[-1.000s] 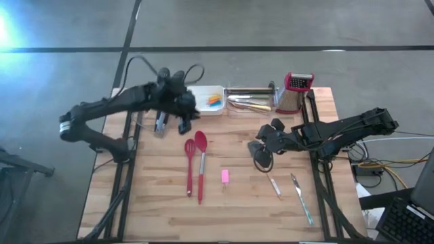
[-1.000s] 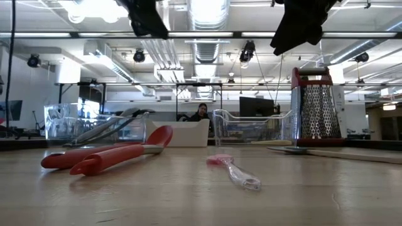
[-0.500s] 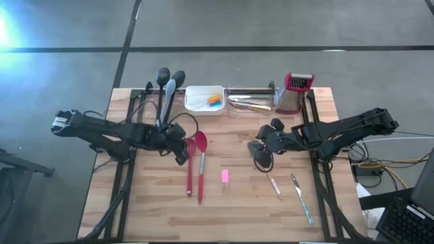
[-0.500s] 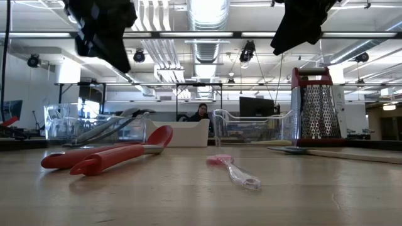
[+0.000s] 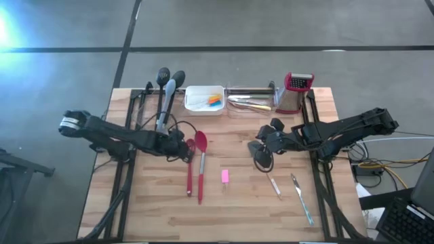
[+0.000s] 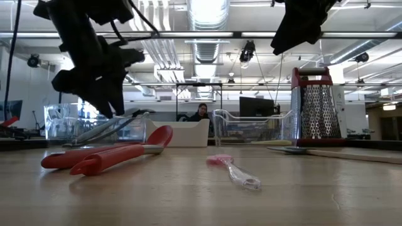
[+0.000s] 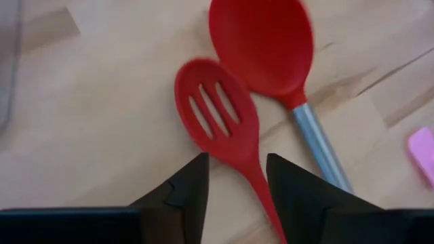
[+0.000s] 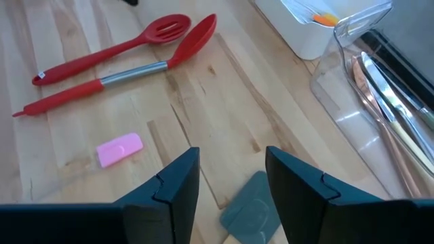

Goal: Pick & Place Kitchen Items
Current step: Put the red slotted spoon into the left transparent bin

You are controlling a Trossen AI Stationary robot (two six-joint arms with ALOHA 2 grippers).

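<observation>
Grater [image 5: 293, 92] beside clear tray [image 5: 195, 99]

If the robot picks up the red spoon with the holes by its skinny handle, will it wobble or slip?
The red slotted spoon would probably tip head-down, since its wide head sits far from the thin handle between the left hand fingers. It looks smooth and glossy, so it might slip. Lying flat on the wooden table, it seems unlikely to roll.

1. Your red slotted spoon [image 5: 189, 166] lies flat left of centre in the high view, bowl toward the top.
2. Touching beside it lies the red spoon [image 5: 201, 163] with a steel neck.
3. The pink block [image 5: 224, 176] sits just right of them.
4. One thin knife lies lower right.
5. A grey spatula [image 8: 252, 215] lies flat at centre right.
</observation>
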